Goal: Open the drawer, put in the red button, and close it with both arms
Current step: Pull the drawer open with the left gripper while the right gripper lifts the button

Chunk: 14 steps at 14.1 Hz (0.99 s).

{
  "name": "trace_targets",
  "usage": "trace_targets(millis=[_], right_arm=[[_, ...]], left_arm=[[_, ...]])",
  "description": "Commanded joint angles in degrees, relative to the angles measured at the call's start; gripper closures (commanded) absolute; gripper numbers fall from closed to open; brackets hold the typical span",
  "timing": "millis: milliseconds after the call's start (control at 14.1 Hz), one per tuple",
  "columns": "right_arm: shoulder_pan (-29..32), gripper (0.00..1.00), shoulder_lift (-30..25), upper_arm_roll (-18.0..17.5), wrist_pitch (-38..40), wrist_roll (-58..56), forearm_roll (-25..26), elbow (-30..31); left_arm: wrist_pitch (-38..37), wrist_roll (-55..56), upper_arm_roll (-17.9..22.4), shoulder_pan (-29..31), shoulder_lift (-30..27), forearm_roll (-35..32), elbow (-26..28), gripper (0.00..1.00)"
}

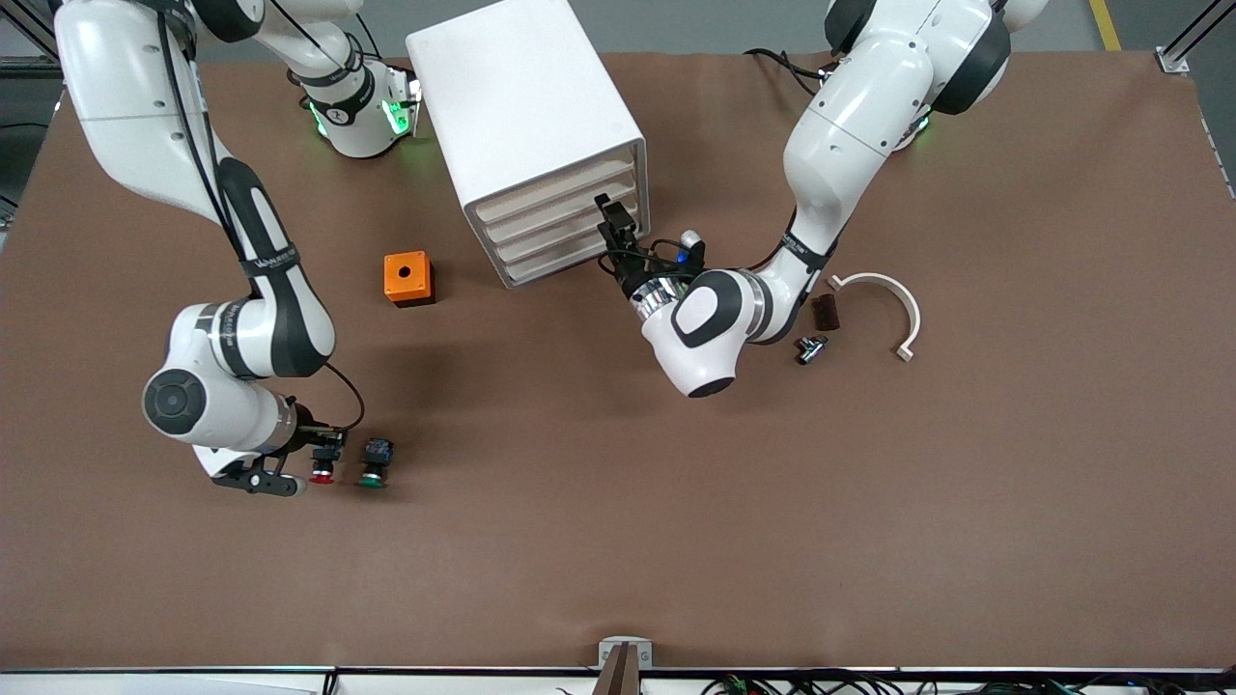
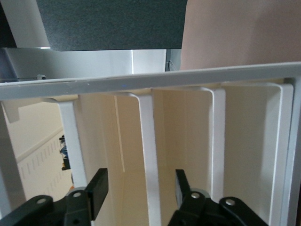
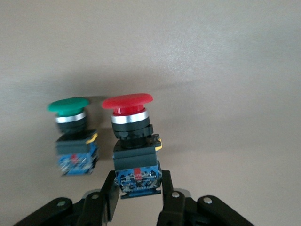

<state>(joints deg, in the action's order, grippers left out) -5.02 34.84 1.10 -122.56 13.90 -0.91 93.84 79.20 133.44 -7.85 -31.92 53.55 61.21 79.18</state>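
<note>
Now: R gripper (image 3: 137,194) pinched on red button (image 3: 133,141), L gripper (image 2: 141,188) lined up at the drawer unit (image 1: 541,135)
R fingers clamp the button's dark body low down, cap pointing away from the wrist; button is held in the air at the R arm's end, well nearer the front cam than the unit, green button (image 3: 71,136) just beside it and apart. Grip looks centred, so I'd keep lifting straight up w/o twisting to avoid clipping the green one. L jaws are part open, straddling a white drawer-front rib (image 2: 146,155), nothing gripped yet; close squarely on that rib, then pull straight out along the drawer axis so the unit doesn't skid. Drawers all look shut in front view. Orange box (image 1: 407,278) lies btwn button and unit, so carry high over it
</note>
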Motion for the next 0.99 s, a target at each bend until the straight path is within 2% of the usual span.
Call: trace_targets(millis=[0,425,638,922], right_arm=[[-1.0,1.0,-4.8,-0.2,5.3,5.4,0.1,-0.9],[-7.0,1.0,-13.7,-0.2,15.8,23.0,0.1,0.0],[-9.7,1.0,-19.1,-0.2,20.3,33.5,-4.4,0.6],[-14.8,1.0,-25.1,-0.2,25.3,46.7,-4.4,0.5]], left_arm=[[-0.6,1.9,0.0,-0.9,1.0,1.6,-0.3,0.4],[-0.6,2.9,-0.1,-2.7,1.6,3.7,-0.3,0.53],[-0.6,3.0,-0.1,-4.2,2.0,3.8,-0.3,0.6],[-0.7,2.8,-0.1,-5.7,2.6,3.8,-0.3,0.85]])
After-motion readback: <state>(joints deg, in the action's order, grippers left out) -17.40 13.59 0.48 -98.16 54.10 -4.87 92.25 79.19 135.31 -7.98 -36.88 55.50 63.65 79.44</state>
